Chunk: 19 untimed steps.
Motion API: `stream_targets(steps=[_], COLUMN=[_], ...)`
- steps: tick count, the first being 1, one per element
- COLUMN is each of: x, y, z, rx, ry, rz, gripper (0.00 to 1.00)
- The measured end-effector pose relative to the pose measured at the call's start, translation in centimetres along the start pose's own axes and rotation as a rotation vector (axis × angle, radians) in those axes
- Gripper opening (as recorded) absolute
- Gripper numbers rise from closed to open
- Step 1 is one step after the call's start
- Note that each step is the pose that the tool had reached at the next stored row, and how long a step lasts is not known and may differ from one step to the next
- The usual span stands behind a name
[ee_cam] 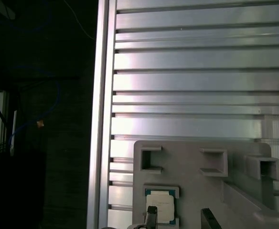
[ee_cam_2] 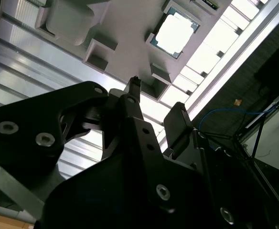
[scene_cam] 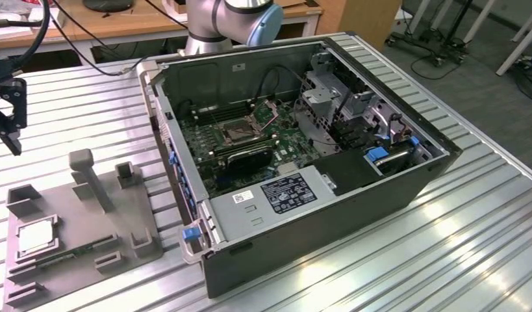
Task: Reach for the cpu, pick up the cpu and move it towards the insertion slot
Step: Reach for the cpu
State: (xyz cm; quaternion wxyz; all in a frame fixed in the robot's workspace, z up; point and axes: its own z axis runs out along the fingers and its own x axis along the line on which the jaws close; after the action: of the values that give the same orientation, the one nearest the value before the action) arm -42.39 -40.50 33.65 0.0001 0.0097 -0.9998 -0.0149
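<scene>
- Small flat square silvery-topped cpu (scene_cam: 36,237) lies in a recess of the grey moulded fixture plate (scene_cam: 86,224).
- Black two-finger gripper (ee_cam_2: 157,95) hovers above that plate, jaws apart, holding nothing.

The black label (scene_cam: 288,193) and white sticker (scene_cam: 245,196) bear print too small to read.

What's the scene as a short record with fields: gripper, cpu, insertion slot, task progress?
gripper: open, empty, above the fixture plate
cpu: flat in a pocket of the fixture plate, untouched
insertion slot: on the motherboard inside the open computer case, far from the gripper
progress: cpu not yet picked up
</scene>
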Motion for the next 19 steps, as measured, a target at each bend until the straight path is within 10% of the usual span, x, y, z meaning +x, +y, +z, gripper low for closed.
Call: stream_targets(steps=[11,19], x=[0.0,0.16], y=[-0.07,-0.48], z=[0.22,1.33], rx=[-0.0001,-0.0051], ry=[-0.0003,-0.0002], rz=[0.0,0.0], gripper=[0.49,0.78])
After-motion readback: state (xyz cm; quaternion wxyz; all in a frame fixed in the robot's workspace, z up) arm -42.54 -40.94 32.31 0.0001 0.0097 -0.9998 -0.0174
